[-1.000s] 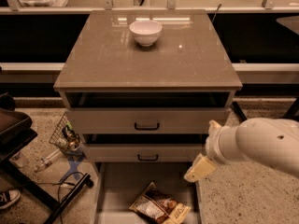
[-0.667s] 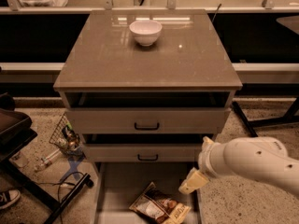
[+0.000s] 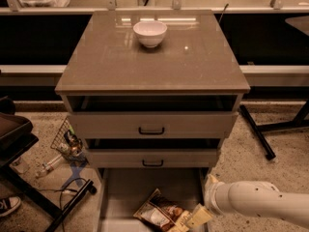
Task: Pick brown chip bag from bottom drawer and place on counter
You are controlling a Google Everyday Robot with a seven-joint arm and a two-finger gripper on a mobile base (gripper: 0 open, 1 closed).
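Found the brown chip bag (image 3: 159,211) in the bottom drawer (image 3: 124,192), low in the frame, long axis slanting upper left to lower right. Saw the end effector (image 3: 197,217) just right of its lower-right end — spread wide open.

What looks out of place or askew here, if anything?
The chip bag lies crooked in the bottom drawer, front right, the tool beside it. A wire basket and bottle lie on the floor left of the cabinet.
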